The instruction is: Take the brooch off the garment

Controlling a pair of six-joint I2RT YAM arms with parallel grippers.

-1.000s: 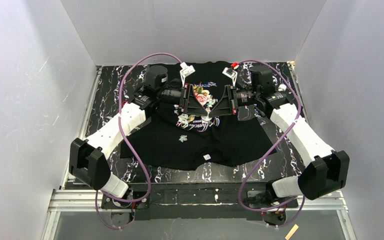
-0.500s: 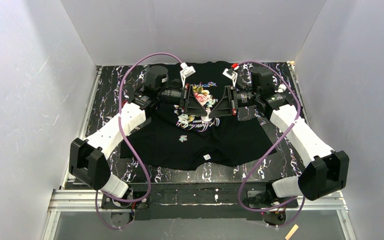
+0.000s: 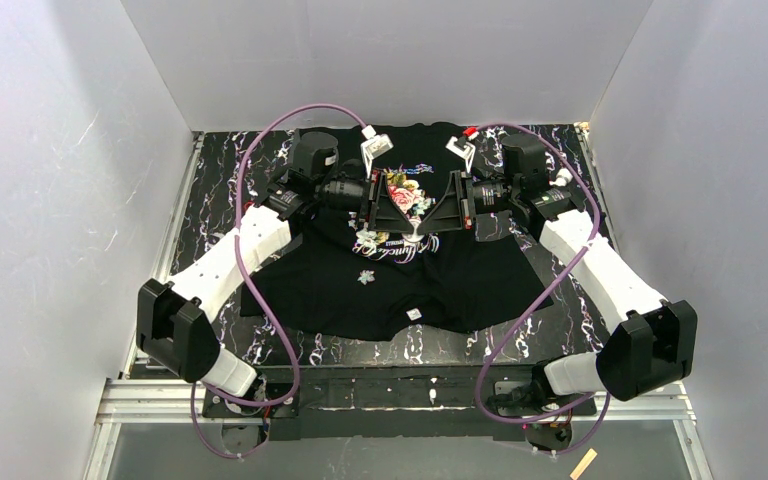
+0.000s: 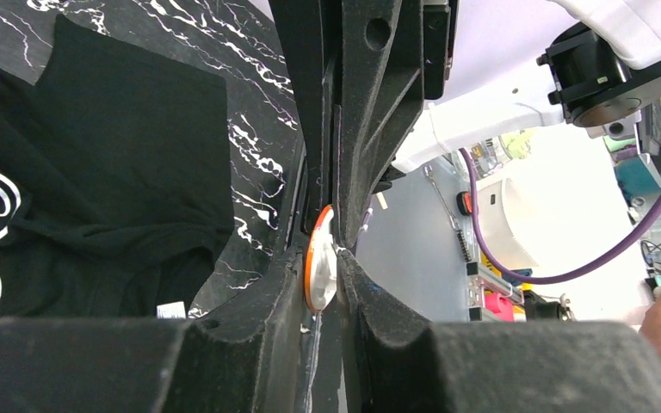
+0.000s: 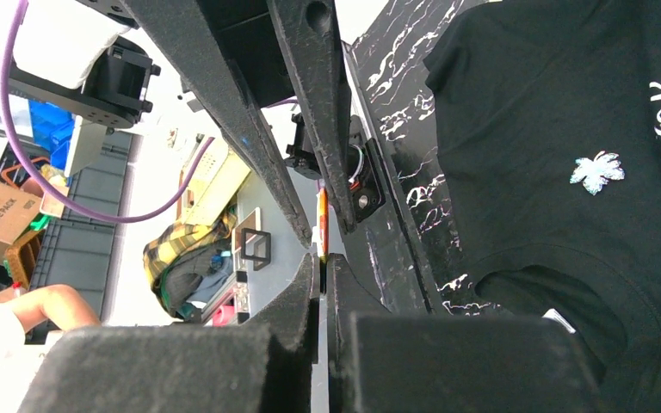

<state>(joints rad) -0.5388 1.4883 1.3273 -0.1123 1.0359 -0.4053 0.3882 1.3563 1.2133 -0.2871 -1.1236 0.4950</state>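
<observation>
Two hands meet tip to tip in the top view, above the rose print on the far half of the garment (image 3: 400,290): the left hand (image 3: 410,225) comes in from the left and the right hand (image 3: 426,228) from the right. The black shirt lies flat on the marbled table (image 3: 200,200), its neck label (image 3: 413,314) near the front hem. Bare table shows along both sides, and white walls (image 3: 80,150) close in left, right and behind. A small silvery leaf (image 3: 365,277) sits on the shirt nearer the bases, apart from both hands. Whether it is pinned or printed cannot be told.

In the left wrist view, the left hand (image 4: 320,284) stands open around a thin white disc (image 4: 317,258) with an orange rim, and the pads do not both touch it. The right hand (image 4: 336,185) reaches the same disc from the far side. The garment (image 4: 95,172) lies off to the left, clear of the disc.

In the right wrist view, the right hand (image 5: 320,262) is clamped tight on the edge of the disc (image 5: 322,225), and the left hand (image 5: 317,206) stands open around it from above. The leaf (image 5: 596,169) lies on the garment (image 5: 568,103) well to the right. Whether the disc or the leaf is the brooch cannot be told.
</observation>
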